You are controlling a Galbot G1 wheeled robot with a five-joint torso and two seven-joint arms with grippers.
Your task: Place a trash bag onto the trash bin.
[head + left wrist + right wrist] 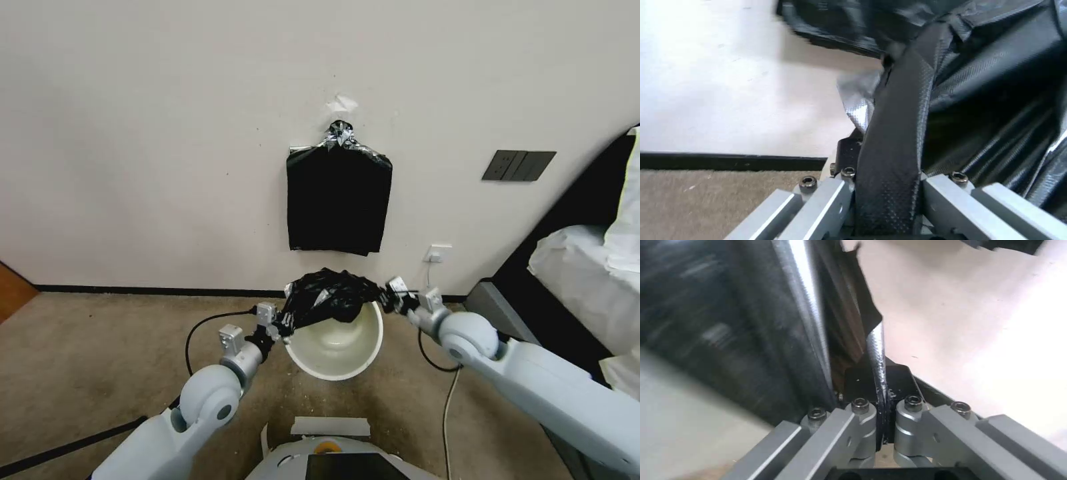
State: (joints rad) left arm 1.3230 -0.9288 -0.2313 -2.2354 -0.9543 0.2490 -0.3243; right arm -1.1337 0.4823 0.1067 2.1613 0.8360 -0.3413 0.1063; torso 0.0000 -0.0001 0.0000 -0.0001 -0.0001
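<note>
A flat bundle of black bags hangs on the cream wall, taped at its gathered top. A dark switch plate and a white socket sit right of it. Brown carpet covers the floor.

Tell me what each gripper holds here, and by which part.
Both hold the trash bag: left gripper pinches its left edge, right gripper its right edge, above the trash bin.

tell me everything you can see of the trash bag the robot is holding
The trash bag is thin, glossy black plastic, crinkled and bunched. It hangs stretched between the left gripper and the right gripper, each shut on one side of it. It drapes over the far rim of the cream trash bin, whose inside is mostly uncovered. The wrist views show pinched plastic between the fingers.
</note>
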